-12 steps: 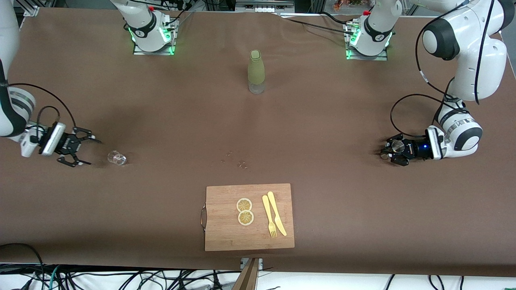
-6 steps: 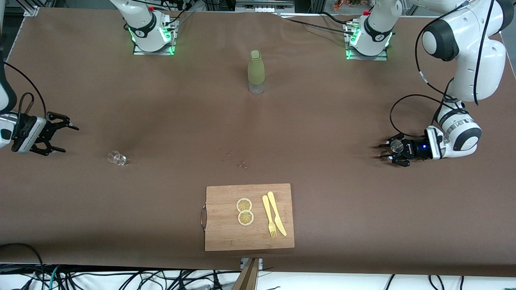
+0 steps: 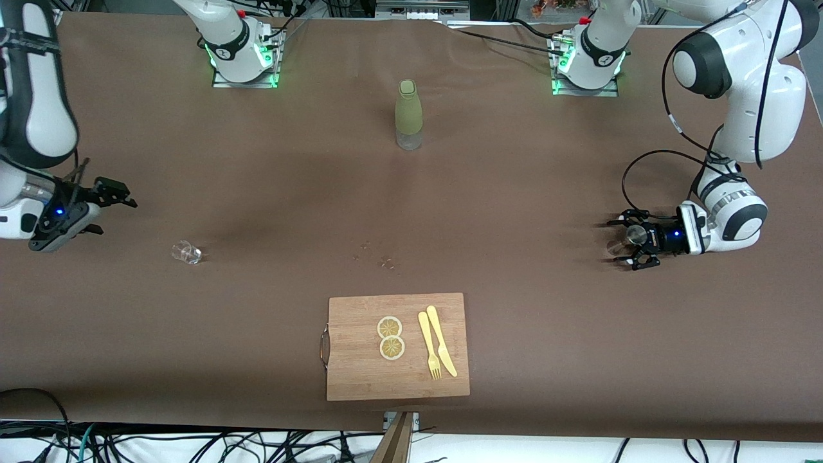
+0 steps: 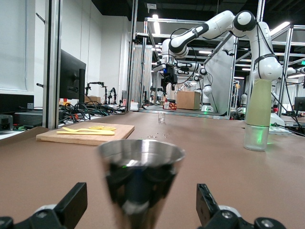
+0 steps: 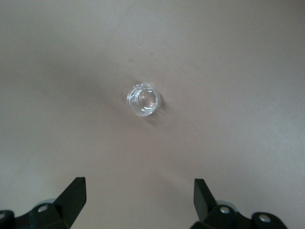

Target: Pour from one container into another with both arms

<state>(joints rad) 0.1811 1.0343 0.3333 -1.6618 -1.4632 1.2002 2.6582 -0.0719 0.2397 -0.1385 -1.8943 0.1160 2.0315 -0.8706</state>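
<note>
Left gripper [image 3: 618,243]: mid-right of the front frame, low over the cloth, fingers [image 4: 71,202] spread wide either side of a metal cup [image 4: 140,179] (not touching it).

Right gripper [image 3: 106,209]: left edge of frame, raised above the table [image 3: 257,193], fingers [image 5: 71,195] wide apart, holding nothing.

Small clear glass [image 3: 186,252]: lower left of centre, standing alone, near the right gripper.

Green bottle [image 3: 408,114]: upper centre, upright.

Cutting board [image 3: 360,360]: bottom centre, bearing two lemon slices [image 3: 390,337], yellow fork [image 3: 429,345] and knife [image 3: 442,341].

A clear glass [image 5: 143,100] stands on brown tabletop [image 5: 238,71].
</note>
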